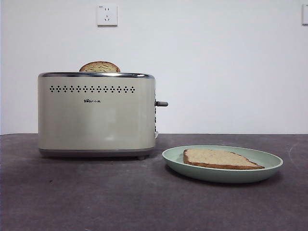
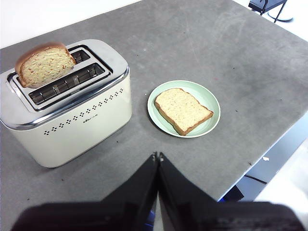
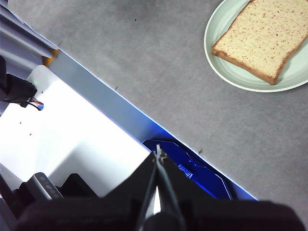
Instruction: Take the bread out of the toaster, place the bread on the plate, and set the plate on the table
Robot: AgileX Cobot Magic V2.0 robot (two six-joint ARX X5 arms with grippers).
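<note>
The cream toaster [image 1: 96,115] stands on the dark grey table [image 1: 96,197] at the left; it also shows in the left wrist view [image 2: 72,115]. One slice of bread [image 1: 99,67] sticks up from its far slot, also seen in the left wrist view [image 2: 44,64]. A second slice of bread [image 1: 219,159] lies flat on the mint-green plate [image 1: 269,162], which rests on the table to the right of the toaster. The plate [image 2: 207,96] and its slice [image 2: 183,109] show in the left wrist view, and both show in the right wrist view, plate [image 3: 219,57] and slice [image 3: 262,36]. My left gripper [image 2: 157,156] is shut and empty, held above the table's front edge. My right gripper [image 3: 158,154] is shut and empty, off the table's edge.
A wall socket [image 1: 107,15] sits on the white wall behind. The table's edge [image 3: 144,122] runs below my right gripper, with a white surface and a blue part beyond it. The toaster's grey lever [image 1: 161,103] points toward the plate.
</note>
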